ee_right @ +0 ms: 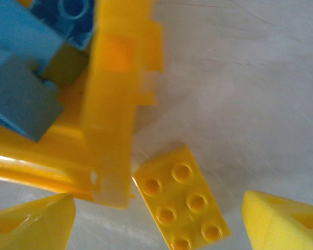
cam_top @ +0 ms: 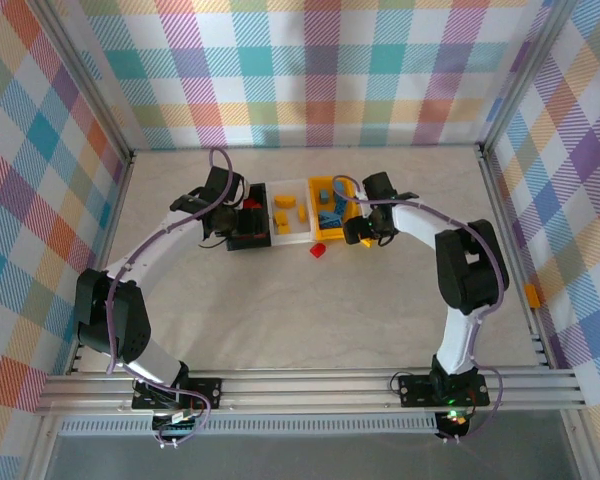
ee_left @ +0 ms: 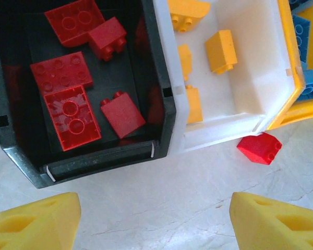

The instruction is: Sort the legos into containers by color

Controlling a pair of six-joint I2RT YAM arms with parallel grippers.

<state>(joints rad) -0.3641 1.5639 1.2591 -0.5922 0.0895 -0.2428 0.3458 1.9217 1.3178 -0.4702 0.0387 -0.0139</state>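
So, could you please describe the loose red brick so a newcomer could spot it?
Start at the row of bins mid-table: black bin, white bin, yellow bin. On the bare table just in front of where white meets yellow lies the red brick. Unlike the other red bricks, it sits outside the black bin.

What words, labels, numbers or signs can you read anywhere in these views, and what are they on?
None can be read.
The red bricks, black bin, yellow bin and the yellow brick on the table carry no legible print.
Any marks on the studs are too blurred to read.
The checked walls have a pattern, no writing.
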